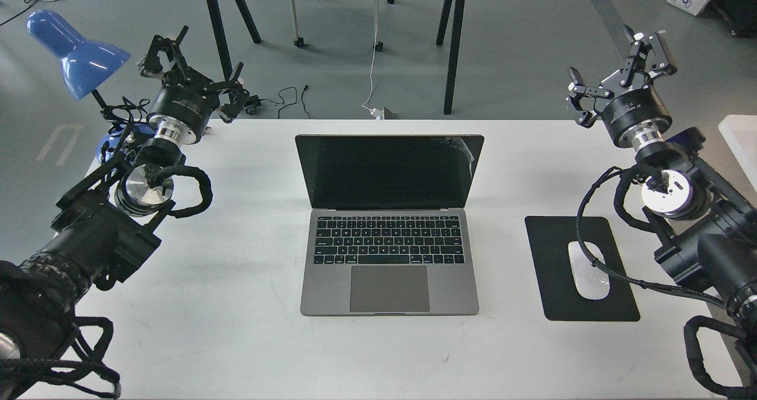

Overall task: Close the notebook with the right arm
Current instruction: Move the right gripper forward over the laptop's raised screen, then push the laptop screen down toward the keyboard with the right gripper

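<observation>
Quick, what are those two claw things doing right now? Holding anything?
Left gripper: jaws open, holding nothing.
Right gripper: jaws open, holding nothing, off to the right of the notebook.

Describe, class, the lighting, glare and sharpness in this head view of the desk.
Head view: even, soft light; faint shadows on the white table; the slim grey metal laptop is sharp, its black screen showing only a small pale reflection at the top right corner; the shiny blue desk lamp carries highlights; slight wide-angle bending towards the edges.
</observation>
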Robot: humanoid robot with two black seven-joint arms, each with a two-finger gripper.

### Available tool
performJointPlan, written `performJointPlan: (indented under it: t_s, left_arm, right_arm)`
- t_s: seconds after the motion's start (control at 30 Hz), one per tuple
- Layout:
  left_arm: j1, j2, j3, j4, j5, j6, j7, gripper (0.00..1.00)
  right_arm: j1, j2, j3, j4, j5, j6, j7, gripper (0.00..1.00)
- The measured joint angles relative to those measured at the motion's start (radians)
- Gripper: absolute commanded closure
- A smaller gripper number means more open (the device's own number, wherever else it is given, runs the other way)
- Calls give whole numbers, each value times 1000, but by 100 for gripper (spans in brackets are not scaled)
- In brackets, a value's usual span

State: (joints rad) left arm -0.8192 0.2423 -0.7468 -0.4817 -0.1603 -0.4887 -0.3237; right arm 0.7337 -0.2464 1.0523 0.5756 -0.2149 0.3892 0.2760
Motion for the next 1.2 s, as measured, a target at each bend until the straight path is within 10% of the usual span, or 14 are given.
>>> performJointPlan:
  t_s: [1.2]
  left_arm:
    - [2, 3, 0, 0, -1, 0, 2, 0]
  right_arm:
    - [0, 92, -341, 204, 0, -6, -7, 0]
